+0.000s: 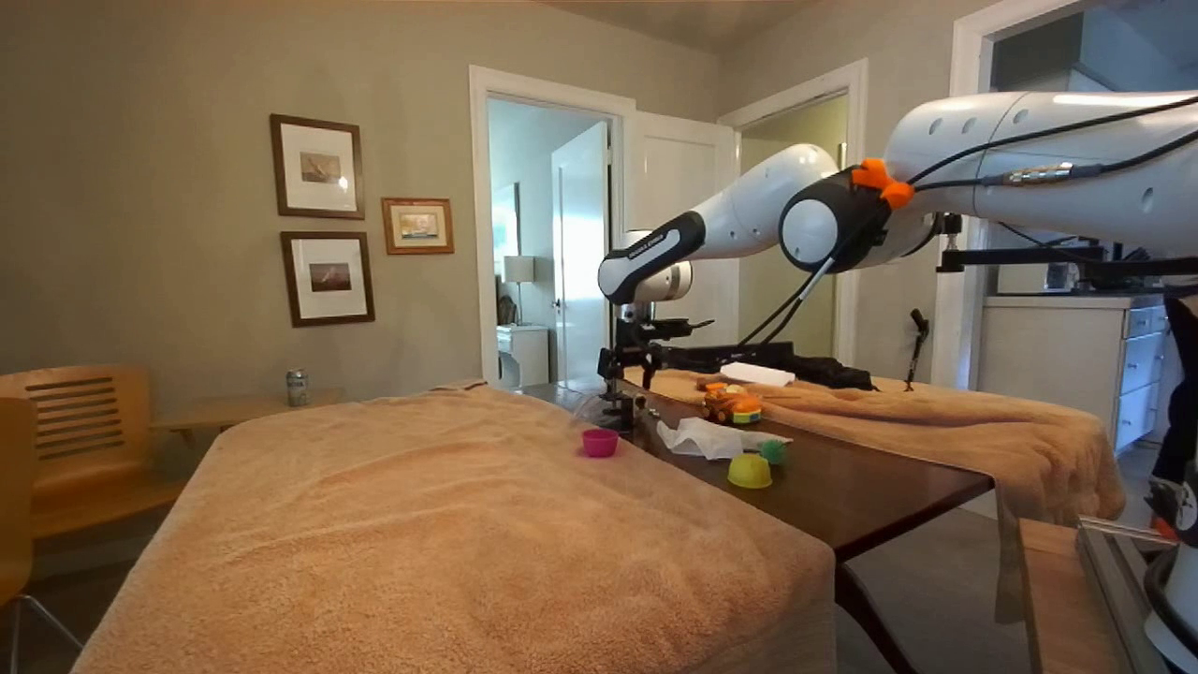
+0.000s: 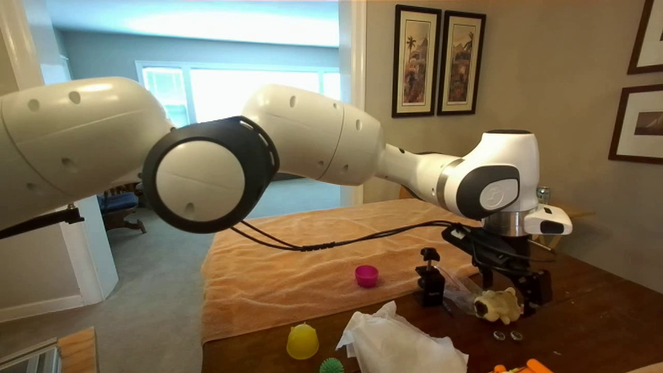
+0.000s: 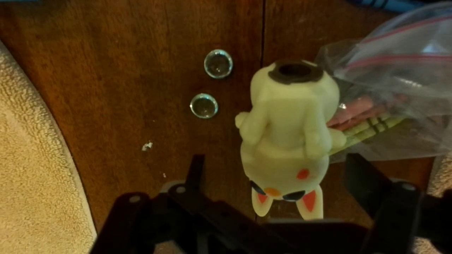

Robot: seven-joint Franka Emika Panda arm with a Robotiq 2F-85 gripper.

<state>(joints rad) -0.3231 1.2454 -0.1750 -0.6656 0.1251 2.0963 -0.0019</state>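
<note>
A cream toy animal with red inner ears, dark eyes and a dark round opening lies on the dark wooden table. It also shows in an exterior view. My gripper is open above the table, its fingers on either side of the toy's head, with a gap visible on both sides. In an exterior view the gripper is just over the toy. Two clear glass beads lie beside the toy. A clear zip bag with red and yellow crayons lies against its other side.
A black clamp stands near the bag. A pink cup sits on a peach towel. A yellow cup, green spiky ball, white crumpled sheet and orange toy vehicle are on the table.
</note>
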